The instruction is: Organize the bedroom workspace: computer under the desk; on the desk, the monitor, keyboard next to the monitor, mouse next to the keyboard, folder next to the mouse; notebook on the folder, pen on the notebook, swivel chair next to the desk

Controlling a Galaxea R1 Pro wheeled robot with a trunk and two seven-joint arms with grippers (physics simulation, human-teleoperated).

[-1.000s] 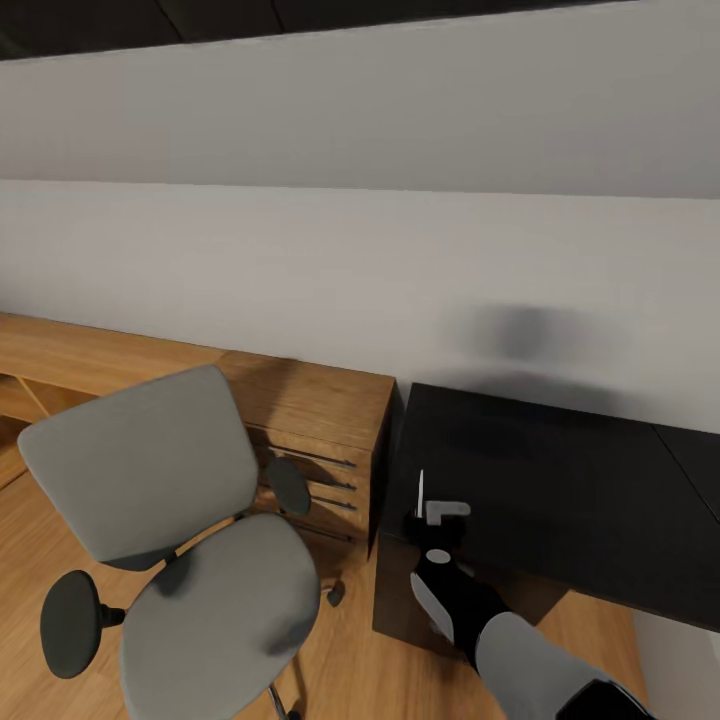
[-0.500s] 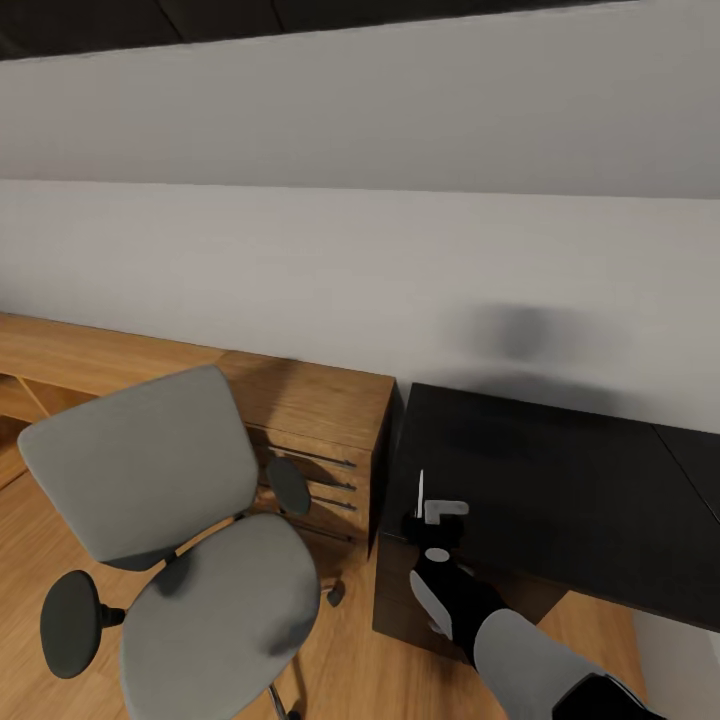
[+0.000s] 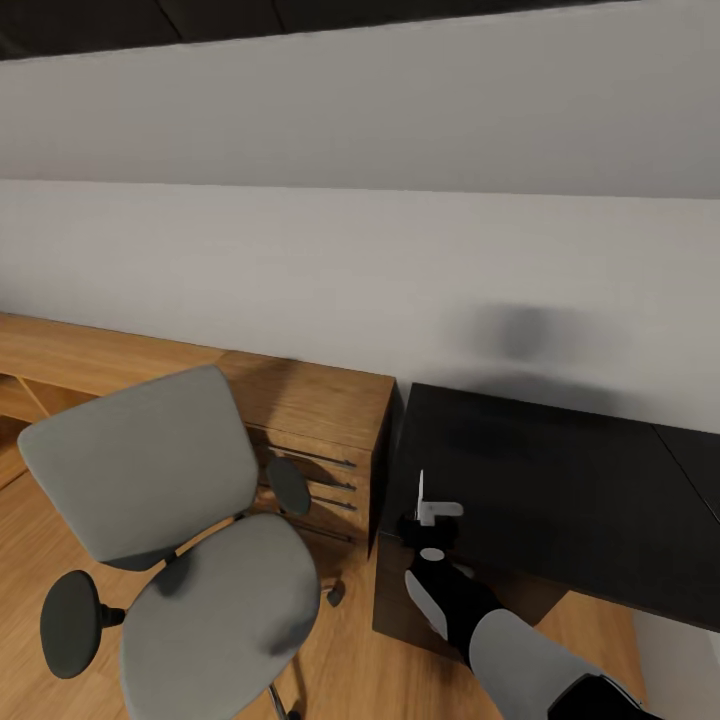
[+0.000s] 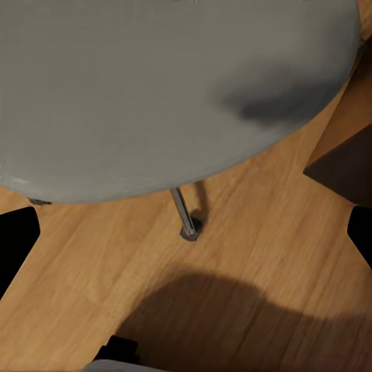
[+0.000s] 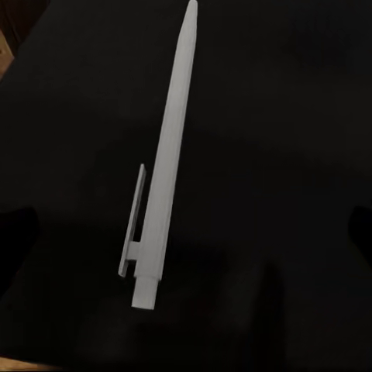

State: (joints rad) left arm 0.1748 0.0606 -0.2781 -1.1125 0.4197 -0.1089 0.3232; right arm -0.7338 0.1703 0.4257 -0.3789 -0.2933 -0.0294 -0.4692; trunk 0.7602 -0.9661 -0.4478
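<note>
From my seat the pale wall (image 3: 360, 250) takes up the upper half of the head view. Below it, at about 4 o'clock, is the black desk (image 3: 560, 490), its top bare apart from what my right arm is doing at its near left corner. Beside it at 7 o'clock stands the grey swivel chair (image 3: 190, 540), backrest up, black armrests out to each side, on the wooden floor (image 3: 340, 660). Between chair and desk, against the wall, is the wooden drawer unit (image 3: 320, 440), its end just beside the desk's left edge.

My right gripper (image 3: 428, 508) hangs over that near left corner of the desk, at roughly 5 o'clock in the head view. The pen (image 5: 167, 167) lies flat on the desk top directly under it in the right wrist view, whitish, clip side down toward the camera, tip pointing away at about 12 o'clock. The dark fingertips sit wide at either edge of that view, well apart from the pen, so the right hand is spread and empty.

The left wrist view looks down on the chair seat (image 4: 155, 85), its chrome stem and the floor; the left hand's fingertips also sit at the far edges, spread and holding nothing.
</note>
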